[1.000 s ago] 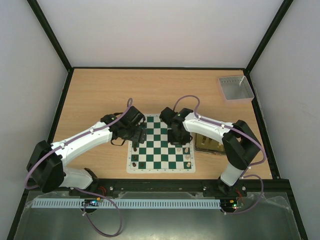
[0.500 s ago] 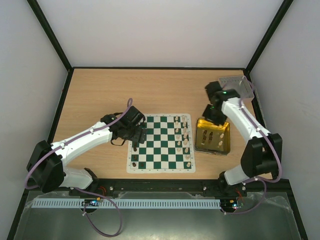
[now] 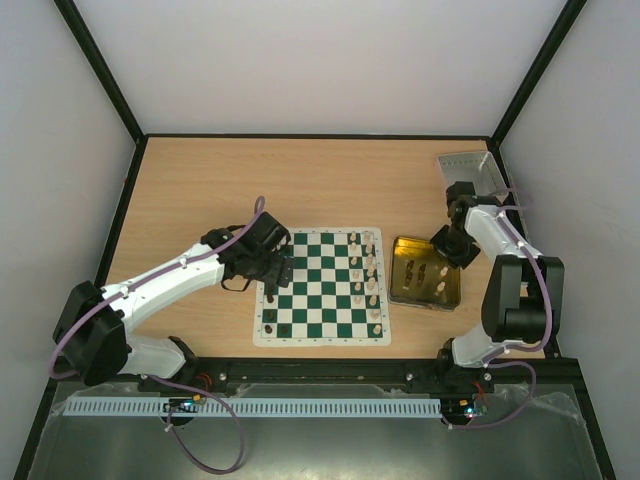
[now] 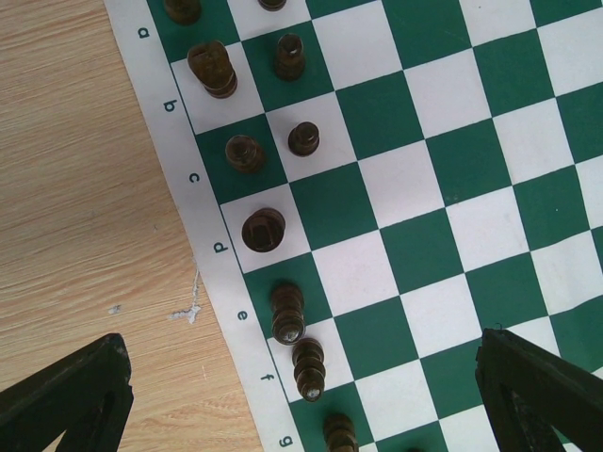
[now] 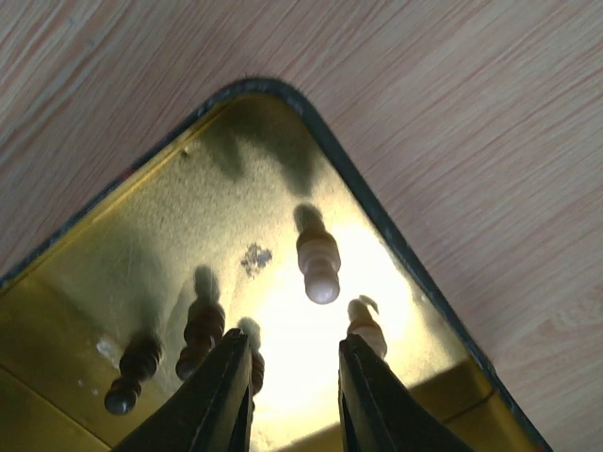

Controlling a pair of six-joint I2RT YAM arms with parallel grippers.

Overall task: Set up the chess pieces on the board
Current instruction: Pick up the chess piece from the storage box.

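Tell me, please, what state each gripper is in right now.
Left gripper: open wide, empty, above the board.
Right gripper: partly open, empty, over the yellow tray.

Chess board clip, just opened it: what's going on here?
Two arms are setting up a chess set. The left gripper hovers open over the left edge of the board, above the dark pieces standing there. The right gripper hangs open and empty over a corner of the yellow tray, which holds a few loose pieces. Along the board's right side stand cream pieces. Neither gripper holds anything.
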